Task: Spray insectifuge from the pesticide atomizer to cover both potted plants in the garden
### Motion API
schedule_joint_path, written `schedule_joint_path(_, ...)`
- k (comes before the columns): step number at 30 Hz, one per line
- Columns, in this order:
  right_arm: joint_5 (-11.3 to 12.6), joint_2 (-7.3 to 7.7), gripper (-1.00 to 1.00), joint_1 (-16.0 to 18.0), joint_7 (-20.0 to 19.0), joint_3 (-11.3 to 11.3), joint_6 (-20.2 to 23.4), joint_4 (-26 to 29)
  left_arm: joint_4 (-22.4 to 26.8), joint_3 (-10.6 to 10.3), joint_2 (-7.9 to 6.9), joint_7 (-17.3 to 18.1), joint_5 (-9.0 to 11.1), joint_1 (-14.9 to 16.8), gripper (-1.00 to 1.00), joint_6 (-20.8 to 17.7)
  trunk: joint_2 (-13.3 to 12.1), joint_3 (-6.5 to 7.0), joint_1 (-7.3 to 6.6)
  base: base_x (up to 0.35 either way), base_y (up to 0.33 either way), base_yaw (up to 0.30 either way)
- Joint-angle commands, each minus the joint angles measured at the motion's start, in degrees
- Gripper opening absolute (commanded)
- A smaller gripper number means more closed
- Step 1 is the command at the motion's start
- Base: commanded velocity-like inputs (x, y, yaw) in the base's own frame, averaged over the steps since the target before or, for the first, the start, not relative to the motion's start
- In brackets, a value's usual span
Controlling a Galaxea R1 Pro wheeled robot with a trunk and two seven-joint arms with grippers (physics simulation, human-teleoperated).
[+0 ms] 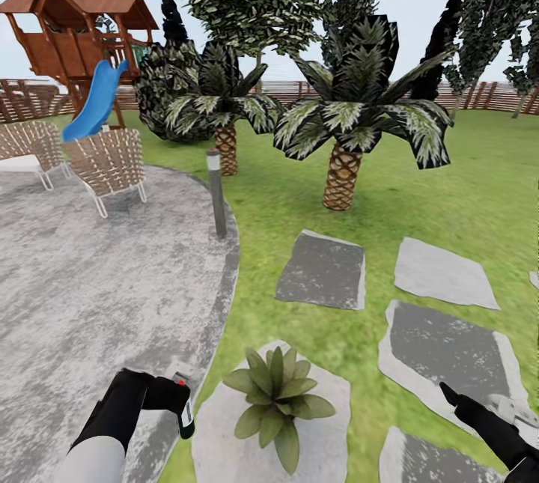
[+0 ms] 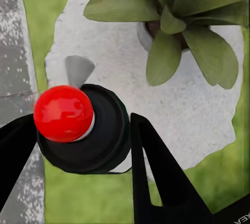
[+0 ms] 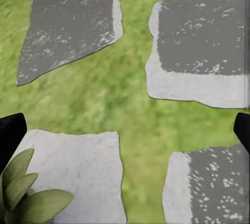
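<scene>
1. The left gripper (image 1: pixel 182 402) hung low at the near left, its fingers (image 2: pixel 156 172) clamped on the pesticide atomizer (image 2: pixel 86 127), whose red spot (image 2: pixel 63 113) faced the wrist camera.
2. Just right of it, a potted plant (image 1: pixel 275 393) sat on a pale stepping stone (image 1: pixel 329 430), beside the round grey patio (image 1: pixel 90 281).
3. The right gripper (image 1: pixel 460 399) hovered at the near right over the lawn (image 3: pixel 130 94), holding nothing, its fingertips (image 3: pixel 10 133) spread wide apart.
4. Farther off stood two palms (image 1: pixel 352 116), a short bollard (image 1: pixel 216 191), wicker chairs (image 1: pixel 108 161), a wooden playhouse (image 1: pixel 75 26) with a blue slide (image 1: pixel 96 102), and the slatted fence (image 1: pixel 494 93).
</scene>
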State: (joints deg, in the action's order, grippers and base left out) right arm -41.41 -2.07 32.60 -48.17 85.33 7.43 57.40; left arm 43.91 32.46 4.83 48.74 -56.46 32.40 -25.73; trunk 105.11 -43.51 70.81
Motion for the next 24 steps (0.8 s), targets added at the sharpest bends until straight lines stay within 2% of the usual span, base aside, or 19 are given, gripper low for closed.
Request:
schedule_joint_path(1,-0.2,0.03,1.00,0.1,-0.3,0.2,0.3,0.1,0.1,0.3,0.09,0.4,-0.2,0.1,-1.00,-0.4,0.0,-0.06,0.00,0.013,-0.313,0.000)
schedule_joint_path(6,-0.2,0.13,1.00,0.1,-0.1,0.2,0.3,0.1,0.1,0.3,0.09,0.4,-0.3,0.1,-1.00,-0.4,0.0,-0.06,0.00,0.004,-0.275,0.000)
schedule_joint_path(11,-0.3,0.24,1.00,0.1,0.0,0.3,-1.7,-0.3,0.3,0.4,-0.23,0.3,-0.4,0.1,-1.00,-0.3,0.0,-0.06,0.00,0.000,-0.060,0.000)
schedule_joint_path(13,-2.0,0.23,1.00,0.1,-0.1,-0.4,-3.3,-0.5,0.3,0.3,-1.48,0.3,-0.5,0.1,-1.00,-0.1,0.0,-0.06,0.00,0.000,-0.007,0.000)
schedule_joint_path(15,-5.0,0.23,1.00,0.1,-0.2,-3.1,-3.7,-0.5,0.4,0.3,-2.17,0.3,-0.5,0.1,-1.00,0.0,0.0,-0.06,0.00,0.000,-0.003,0.000)
schedule_joint_path(16,-6.5,0.26,1.00,0.1,-0.2,-5.6,-3.7,-0.5,0.8,0.3,-2.37,0.4,-0.5,0.1,-1.00,0.1,0.0,-0.06,0.00,0.000,-0.001,0.000)
schedule_joint_path(17,-7.9,0.32,1.00,0.1,-0.3,-10.6,-3.5,-0.4,2.1,0.2,-2.50,0.4,-0.5,0.1,-1.00,0.6,0.0,-0.06,0.00,0.000,0.000,0.000)
schedule_joint_path(19,-8.8,0.37,1.00,0.2,-0.4,-19.2,-3.3,-0.4,4.6,-0.5,-2.56,0.5,-0.5,0.1,-1.00,2.2,0.0,-0.06,0.00,0.000,0.000,0.000)
schedule_joint_path(20,-9.1,0.40,1.00,0.2,-0.4,-26.1,-2.5,-0.4,5.9,-1.6,-2.55,0.5,-0.5,0.1,-1.00,4.0,0.0,-0.06,0.00,0.000,0.000,0.000)
schedule_joint_path(23,-9.3,0.47,1.00,0.3,-0.5,-38.6,1.9,-0.4,6.9,-6.1,-2.55,0.7,-0.5,0.2,-1.00,6.5,0.0,-0.06,0.00,0.000,0.000,0.000)
schedule_joint_path(24,-9.3,0.44,1.00,0.3,-0.5,-43.8,4.8,-0.4,7.1,-9.3,-2.55,0.7,-0.5,0.2,-1.00,7.0,0.0,-0.06,0.00,0.000,0.000,0.000)
